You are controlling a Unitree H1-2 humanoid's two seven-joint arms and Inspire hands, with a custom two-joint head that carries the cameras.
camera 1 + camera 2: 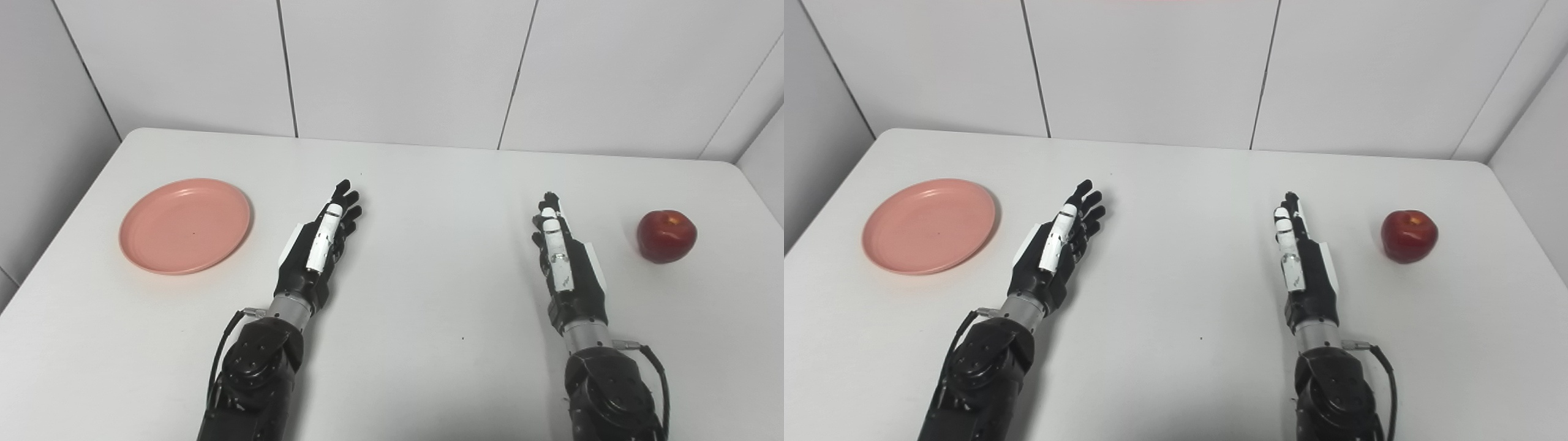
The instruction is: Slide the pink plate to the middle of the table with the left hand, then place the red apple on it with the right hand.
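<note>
On the white table point(429, 294): pink plate point(185, 225) at 9 o'clock, red apple point(666, 236) at 3 | left hand point(318, 251) and right hand point(563, 257) both empty, fingers extended | we risk overshooting centre; apple may roll.

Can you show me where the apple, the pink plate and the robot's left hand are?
red apple point(666, 236), left eye view, on its front skin.
pink plate point(185, 225), left eye view, on its bare middle.
left hand point(318, 248), left eye view, on the middle of the hand.
</note>
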